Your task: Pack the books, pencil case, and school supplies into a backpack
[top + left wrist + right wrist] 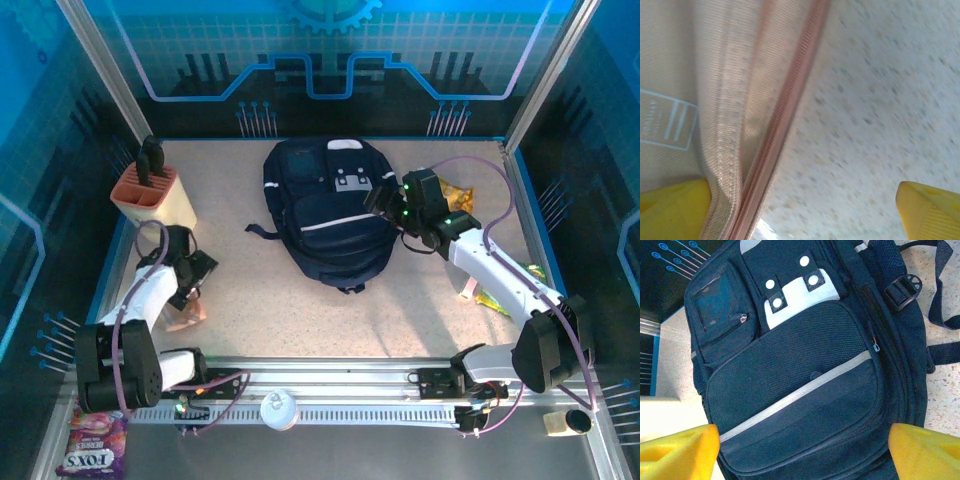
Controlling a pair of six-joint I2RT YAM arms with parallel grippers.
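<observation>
Matt woven-cloth backpack (805, 390), ribbed fabric pencil case (715, 100), speckled rough table (880, 100)

backpack (330, 215) lay mid-table | right gripper (378, 203) hovered at its right side | left gripper (195, 278) hung over pencil case (186, 314)

Backpack (330, 215): 1, big and navy.
Pencil case (188, 316): 1, pink.
Knife block (155, 198): 1.
Yellow snack bag (458, 190): 1.
Purple sweet bag (92, 447): 1.
Arms (500, 268): 2.
White studs (813, 279) on the backpack patch: 4.
Yellow finger pads (680, 450) in the right wrist view: 2.
</observation>
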